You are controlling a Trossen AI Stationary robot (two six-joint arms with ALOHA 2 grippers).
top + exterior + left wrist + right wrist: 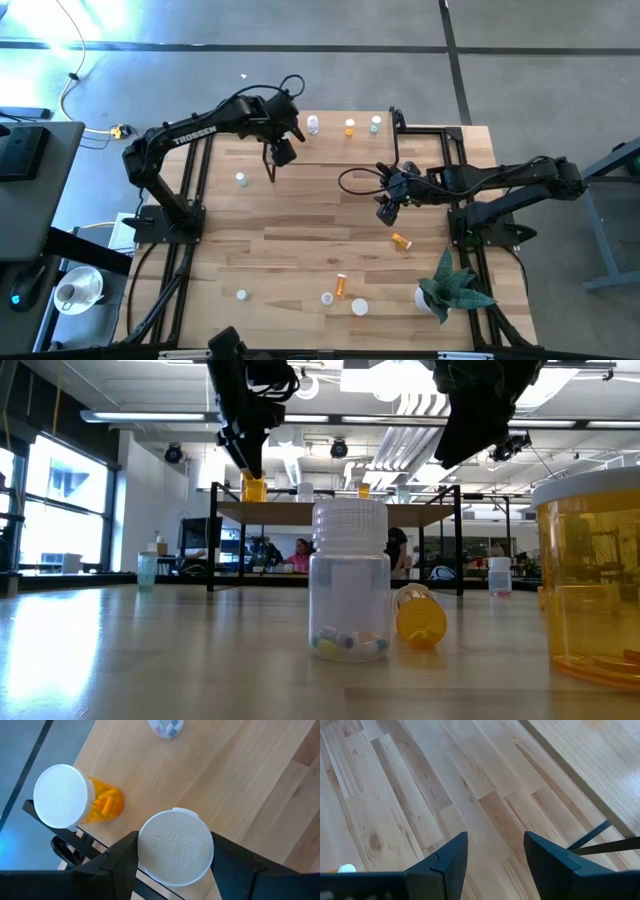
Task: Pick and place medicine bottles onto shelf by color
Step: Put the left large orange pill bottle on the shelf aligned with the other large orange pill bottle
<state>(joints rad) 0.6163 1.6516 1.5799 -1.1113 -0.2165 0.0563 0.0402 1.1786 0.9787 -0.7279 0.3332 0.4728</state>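
Note:
My left gripper [283,152] is over the far left end of the shelf [330,510], shut on a medicine bottle whose white cap [175,847] fills the gap between its fingers; the cap hides the body. An orange bottle [75,797] stands on the shelf beside it, and a clear one [167,725] farther along. More bottles [349,127] stand on the shelf board. My right gripper [386,212] hangs open over the table's middle right, with nothing between its fingers [450,855]. My left gripper pinches the bottle at its cap end between its two fingers [122,857], one on each of two opposite sides of the cap's rim [145,845]. The fingers come from above, slanting down. The bottle stands upright, cap up. Whether its base touches the shelf is hidden.
Loose bottles are scattered on the table: a clear one [241,179] at the left, an orange one lying on its side [401,241] near my right gripper, and several near the front edge [341,286]. A green spiky plant [450,285] stands at the front right.

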